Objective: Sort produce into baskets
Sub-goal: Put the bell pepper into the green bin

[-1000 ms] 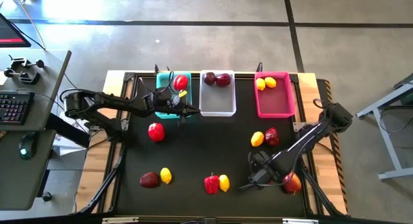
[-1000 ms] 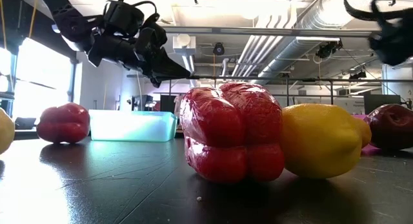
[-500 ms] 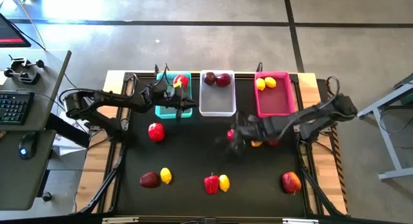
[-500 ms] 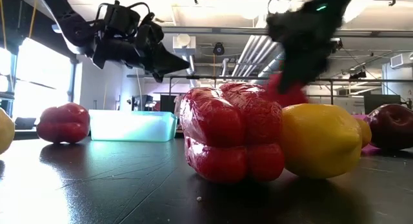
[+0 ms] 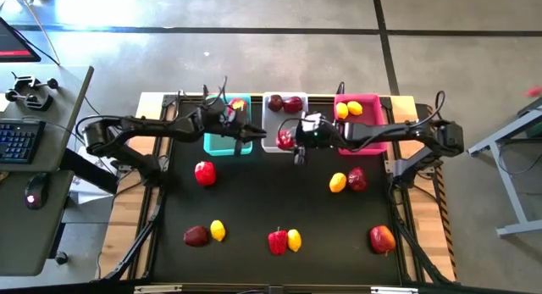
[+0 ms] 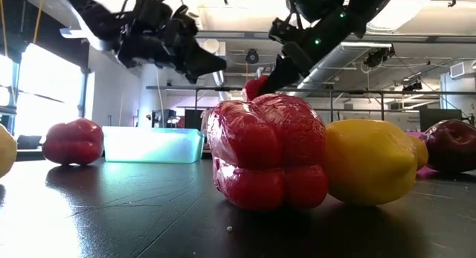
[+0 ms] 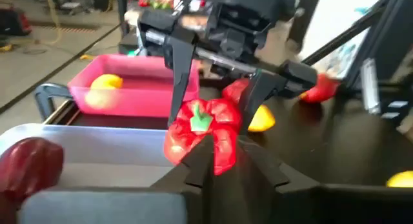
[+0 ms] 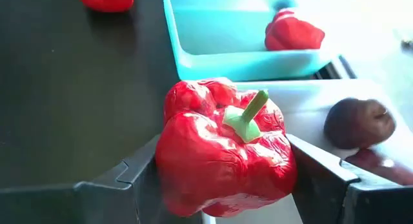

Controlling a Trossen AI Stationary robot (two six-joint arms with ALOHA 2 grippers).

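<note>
My right gripper (image 5: 290, 143) is shut on a glossy red pepper (image 8: 222, 153), in the air over the near end of the white bin (image 5: 285, 129), beside the teal bin (image 5: 222, 141). The pepper also shows in the low view (image 6: 256, 87) and the left wrist view (image 7: 203, 133). My left gripper (image 5: 257, 133) is shut and empty above the teal bin's right side, its fingertips (image 7: 208, 161) pointing at the held pepper. The pink bin (image 5: 360, 135) stands to the right of the white one. My right gripper pinches the pepper's body by two opposite sides (image 8: 169, 161) between its two fingers (image 8: 132, 175). The fingers come slanting down from the table's right. The pepper is lifted clear, its green stem (image 8: 248, 114) toward the wrist camera.
A pepper (image 5: 237, 106) lies in the teal bin, maroon fruits (image 5: 284, 103) in the white bin, lemons (image 5: 348, 109) in the pink bin. On the table lie a pepper (image 5: 204, 172), a maroon fruit and lemon (image 5: 217, 228), a pepper and lemon (image 5: 284, 240), more at the right (image 5: 348, 180).
My right gripper has carried the red pepper from the table's near right up and toward the far edge and the left, to the white bin's near end. My left gripper has risen a little over the teal bin.
</note>
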